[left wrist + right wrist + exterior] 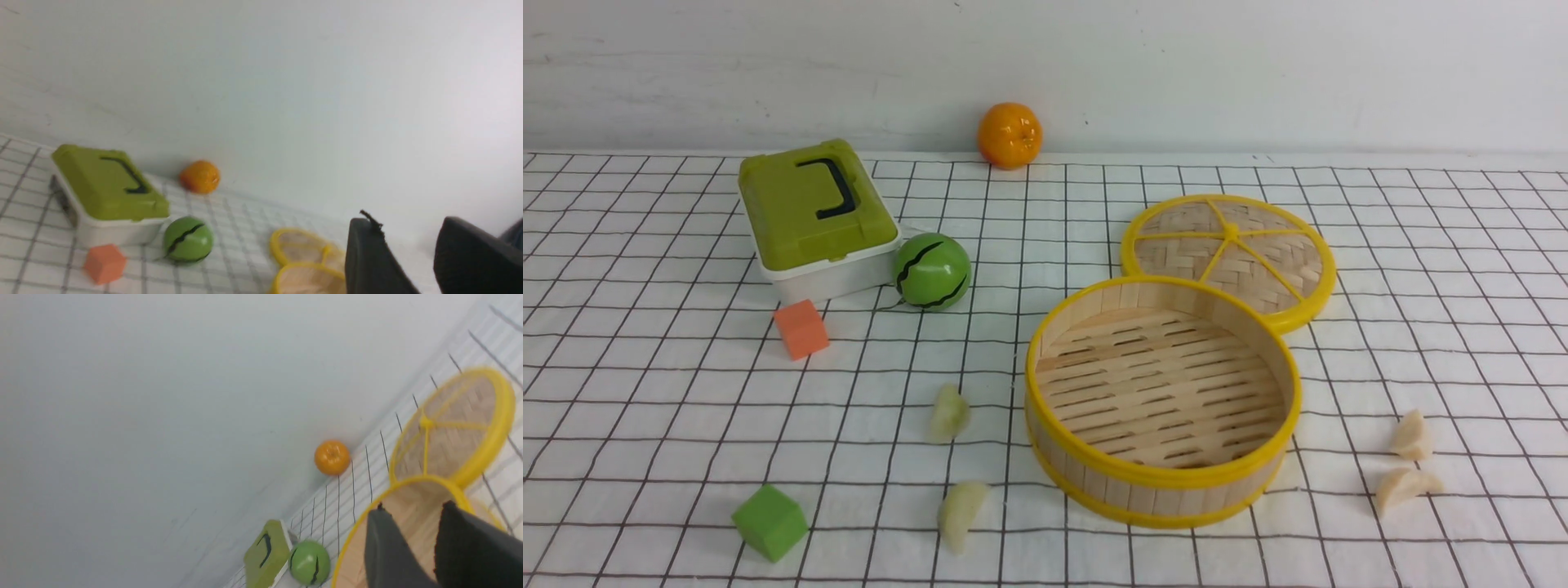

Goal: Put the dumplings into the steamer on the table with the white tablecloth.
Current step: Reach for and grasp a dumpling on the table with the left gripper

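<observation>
left gripper (pixel 408 228): jaws apart, nothing between them; not in the front view
right gripper (pixel 413 508): jaws apart, empty, not in the front view
steamer (pixel 1162 482): empty, right of centre toward the table's (pixel 1339 157) near edge; lid (pixel 1229 253) lies flat behind it
dumplings: none in yet. Far greenish dumpling (pixel 949 412) and near greenish dumpling (pixel 961 513) sit left of the steamer. Far cream dumpling (pixel 1411 435) and near cream dumpling (pixel 1405 487) sit right of it, close together
step: first pick, I'd say. Each arm takes its own side. Come straight down and pinch across the narrow belly
shapes: small smooth crescents that look slippery, so centre the grip
steamer build: bamboo staves, slatted floor, yellow rims, deep wall. Clear the rim and release low
tablecloth (pixel 686 457): thin white gridded cloth; dragging fingertips could ruck it
</observation>
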